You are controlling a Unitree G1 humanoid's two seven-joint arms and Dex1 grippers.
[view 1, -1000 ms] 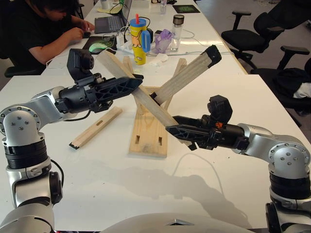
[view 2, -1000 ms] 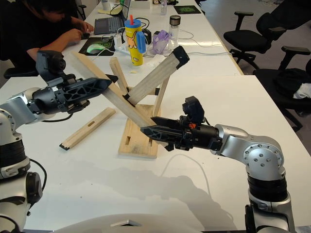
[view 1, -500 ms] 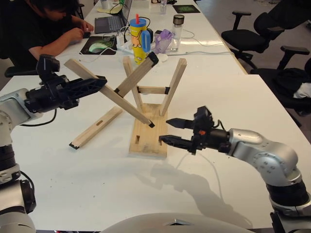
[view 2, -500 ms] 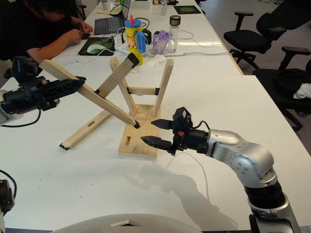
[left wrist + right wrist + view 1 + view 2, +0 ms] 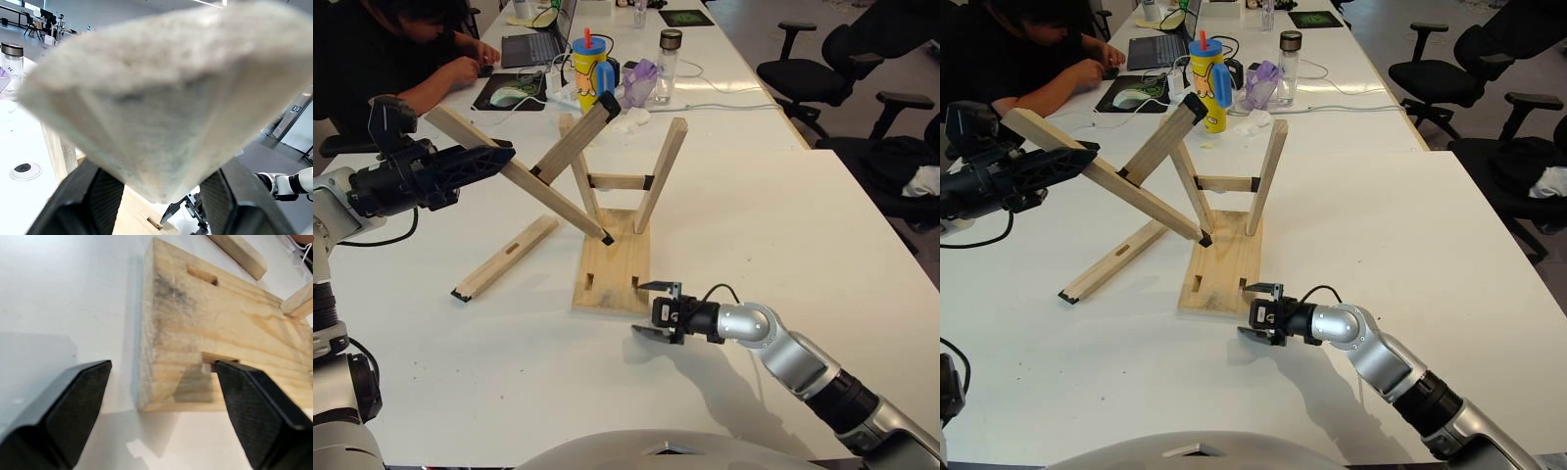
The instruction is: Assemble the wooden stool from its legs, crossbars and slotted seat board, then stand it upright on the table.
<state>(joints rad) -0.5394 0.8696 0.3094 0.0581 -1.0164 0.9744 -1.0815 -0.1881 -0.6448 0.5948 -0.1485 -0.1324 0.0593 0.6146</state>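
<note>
My left gripper [image 5: 497, 157] is shut on one wooden leg with a crossbar fixed to it, holding it in the air over the table's left side; that leg's lower tip hangs just over the far end of the slotted seat board [image 5: 612, 266]. In the left wrist view the leg's end [image 5: 161, 98] sits between my fingers [image 5: 100, 193]. The board lies flat, and a leg pair with a crossbar [image 5: 619, 182] stands at its far end. A loose slotted bar [image 5: 506, 257] lies to the left. My right gripper [image 5: 656, 310] is open, low at the board's near corner [image 5: 195, 342].
A yellow cup [image 5: 592, 83], a clear bottle [image 5: 670, 64] and a laptop [image 5: 536, 44] stand at the back of the table, where a person sits at the far left. Office chairs [image 5: 822, 69] stand beyond the right edge. White tabletop [image 5: 509, 362] extends in front.
My right gripper let go of the leg with its crossbar, opened and dropped to the board's near corner. My left arm swung the leg with its crossbar leftward and away from the right arm.
</note>
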